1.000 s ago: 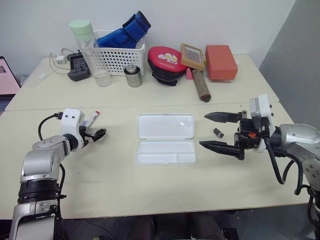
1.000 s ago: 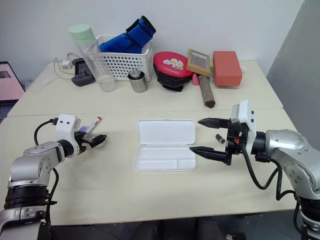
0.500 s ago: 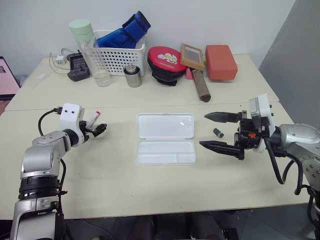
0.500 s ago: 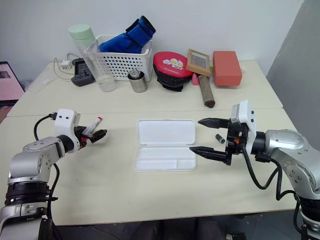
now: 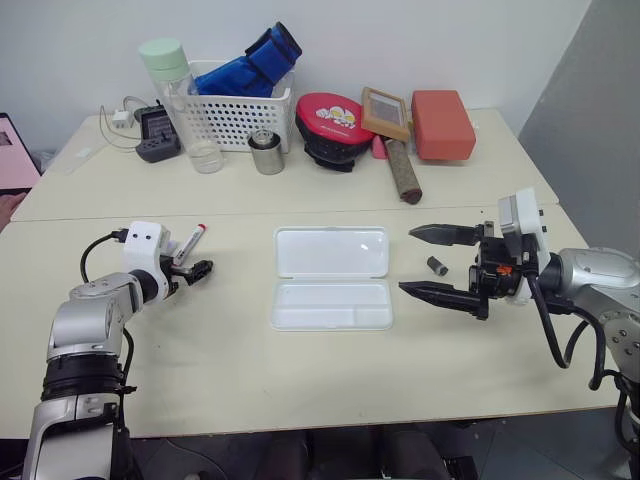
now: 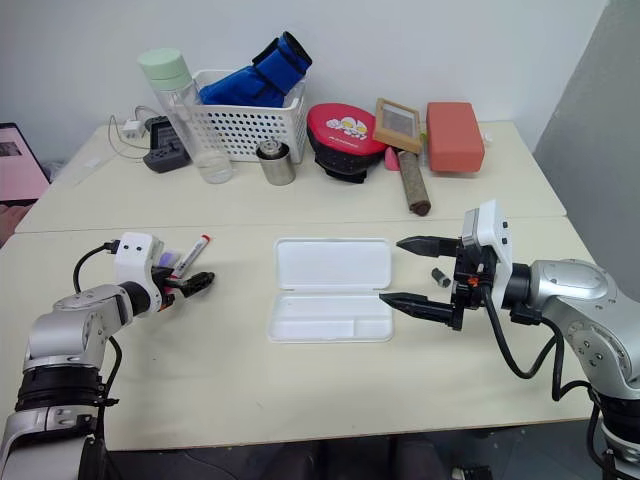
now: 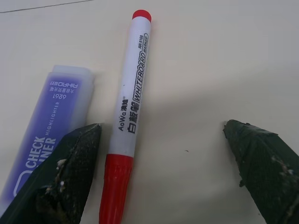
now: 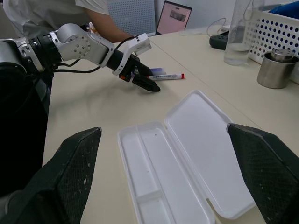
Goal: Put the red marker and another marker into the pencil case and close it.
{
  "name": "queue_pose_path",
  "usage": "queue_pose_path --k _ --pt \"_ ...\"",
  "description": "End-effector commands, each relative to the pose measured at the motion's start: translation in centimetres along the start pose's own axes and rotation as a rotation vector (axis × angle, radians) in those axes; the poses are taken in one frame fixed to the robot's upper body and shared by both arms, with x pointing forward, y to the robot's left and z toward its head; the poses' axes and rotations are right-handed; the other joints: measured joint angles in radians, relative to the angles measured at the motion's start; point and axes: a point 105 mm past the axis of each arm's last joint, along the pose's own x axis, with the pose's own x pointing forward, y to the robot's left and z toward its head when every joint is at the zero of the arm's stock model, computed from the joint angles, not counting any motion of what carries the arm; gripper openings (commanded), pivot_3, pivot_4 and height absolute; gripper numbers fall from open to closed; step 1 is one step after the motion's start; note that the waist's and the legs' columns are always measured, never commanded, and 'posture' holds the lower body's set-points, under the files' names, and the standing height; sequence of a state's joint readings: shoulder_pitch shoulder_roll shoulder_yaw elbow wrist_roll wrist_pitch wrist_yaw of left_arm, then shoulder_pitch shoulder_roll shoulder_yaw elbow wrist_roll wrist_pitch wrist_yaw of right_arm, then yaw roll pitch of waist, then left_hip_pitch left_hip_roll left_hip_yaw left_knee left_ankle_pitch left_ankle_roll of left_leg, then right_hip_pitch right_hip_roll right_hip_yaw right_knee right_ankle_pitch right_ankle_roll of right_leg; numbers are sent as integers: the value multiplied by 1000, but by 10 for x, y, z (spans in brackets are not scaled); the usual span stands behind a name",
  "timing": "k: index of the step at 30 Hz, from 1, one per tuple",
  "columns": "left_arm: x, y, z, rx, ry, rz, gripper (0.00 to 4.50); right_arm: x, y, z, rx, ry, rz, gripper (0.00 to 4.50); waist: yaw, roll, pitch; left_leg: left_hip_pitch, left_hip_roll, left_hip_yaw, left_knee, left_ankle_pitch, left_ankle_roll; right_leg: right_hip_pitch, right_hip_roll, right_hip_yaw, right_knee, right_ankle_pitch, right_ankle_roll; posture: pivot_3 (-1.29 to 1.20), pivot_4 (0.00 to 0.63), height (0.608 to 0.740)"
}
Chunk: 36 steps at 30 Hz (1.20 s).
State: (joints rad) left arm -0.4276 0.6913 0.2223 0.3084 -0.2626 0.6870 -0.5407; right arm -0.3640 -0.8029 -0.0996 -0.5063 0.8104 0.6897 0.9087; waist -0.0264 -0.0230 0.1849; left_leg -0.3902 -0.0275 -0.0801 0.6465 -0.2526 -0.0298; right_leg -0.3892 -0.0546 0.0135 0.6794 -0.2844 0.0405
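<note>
The red marker (image 7: 131, 98) lies on the table, its red cap toward my left gripper (image 7: 161, 128). That gripper is open and low over the table. The marker lies inside the gap, close to one finger (image 7: 70, 172). Outside that finger lies another marker (image 7: 44, 140), flat and purple, partly hidden by it. From the head, the left gripper (image 5: 197, 268) sits at the red marker's (image 5: 188, 243) near end. The pencil case (image 5: 332, 255) lies open and empty mid-table. My right gripper (image 5: 408, 260) hovers open just right of it.
A small dark cylinder (image 5: 437, 265) lies on the table below the right gripper's fingers. Along the back stand a white basket (image 5: 240, 115), a bottle (image 5: 185, 100), a metal cup (image 5: 266, 152), a red round pouch (image 5: 333, 122), a brown roll (image 5: 403, 170) and a red box (image 5: 441, 123). A person's arm (image 8: 100, 18) shows at the table's left side.
The left hand rose slightly toward the red marker, then sank back to about where it was. The red marker has shifted slightly to the right. The right arm and the case have not moved.
</note>
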Motion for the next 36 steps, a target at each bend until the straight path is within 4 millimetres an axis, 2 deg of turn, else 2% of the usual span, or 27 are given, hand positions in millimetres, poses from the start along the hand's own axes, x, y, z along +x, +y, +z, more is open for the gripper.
queue_pose_path --k 1,17,24,33,35,36 --pt "2 -4 -4 15 12 -17 3755 -4 1 11 -43 -23 -10 4500 0 0 0 0 0 0 0 0 0 0 0 0 0 0 0 0 150 740" --pt "2 -8 2 19 -14 -29 462 -5 -1 13 -55 -28 -17 4500 0 0 0 0 0 0 0 0 0 0 0 0 0 0 0 0 150 740" --pt "3 -9 4 21 -21 -29 412 -7 12 24 -74 -74 59 4500 0 0 0 0 0 0 0 0 0 0 0 0 0 0 0 0 150 740" --pt "2 -11 10 42 -36 -45 412 -8 9 22 -79 -61 46 4500 0 0 0 0 0 0 0 0 0 0 0 0 0 0 0 0 150 740" --pt "-1 -12 23 50 -74 -57 412 -9 8 22 -84 -61 40 4500 0 0 0 0 0 0 0 0 0 0 0 0 0 0 0 0 150 740" --pt "-5 -14 37 59 -120 -69 412 -10 8 22 -87 -60 35 4500 0 0 0 0 0 0 0 0 0 0 0 0 0 0 0 0 150 740"
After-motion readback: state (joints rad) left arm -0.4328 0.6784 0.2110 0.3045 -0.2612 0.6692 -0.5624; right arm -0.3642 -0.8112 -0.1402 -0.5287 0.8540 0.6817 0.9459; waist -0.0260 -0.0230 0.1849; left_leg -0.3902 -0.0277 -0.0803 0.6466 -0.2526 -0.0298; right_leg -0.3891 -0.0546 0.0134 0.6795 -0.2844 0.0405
